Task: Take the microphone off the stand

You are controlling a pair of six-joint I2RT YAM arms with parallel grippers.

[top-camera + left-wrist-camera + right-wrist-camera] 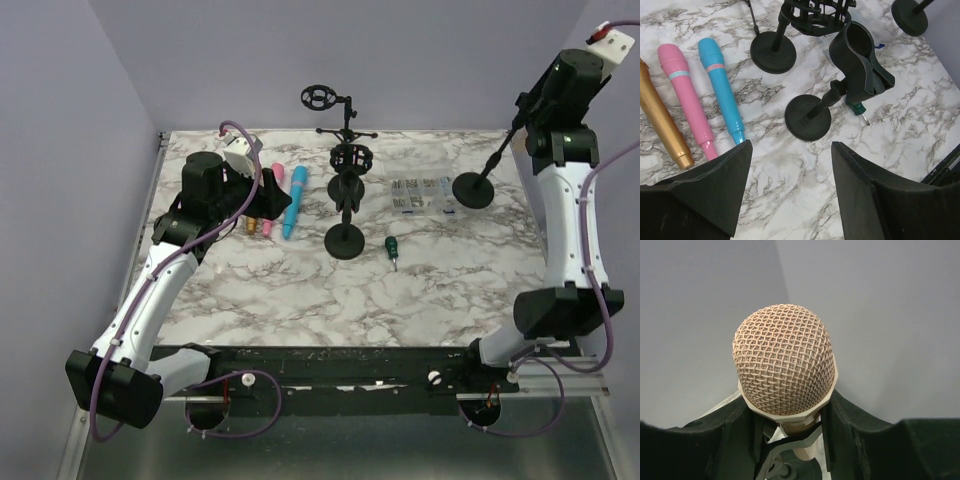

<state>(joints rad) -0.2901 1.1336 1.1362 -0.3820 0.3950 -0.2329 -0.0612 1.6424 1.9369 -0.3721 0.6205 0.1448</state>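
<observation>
Left gripper (790,150): open, fingers spread with nothing between them, poised over the white marble-patterned desk (300,290).
Ahead and left of the left gripper: gold metallic microphone (662,122), pink plastic microphone (687,97) and blue plastic microphone (720,85), lying flat side by side, long axes parallel, tails toward the gripper.
Straight ahead of the left gripper: black clip stand on a round base (808,117), its clip empty. Beyond it is a black basket-mount stand on a round base (773,51), and behind that a black ring-mount stand on tripod legs (320,97).
Between the arms: small green-handled screwdriver (391,247) and clear compartmented plastic box (420,193).
Right gripper (790,400): raised well above the desk, closed around the handle of the rose-gold mesh-headed microphone (784,357).
Task object: this microphone sits between the right gripper's fingers, with the head rising past the fingertips and the handle running down out of sight.
Its stand: thin black rod stand with a round base (473,190), leaning up to the gripper from below and to its left. Judged not yet parted from the microphone.
Deciding relation: the long axis is roughly upright and in line with the rod, so withdrawal would likely follow that axis, head first.
Nearer arm: the right. The left is well apart.
Counts: four microphones, four stands, one screwdriver, one box.
</observation>
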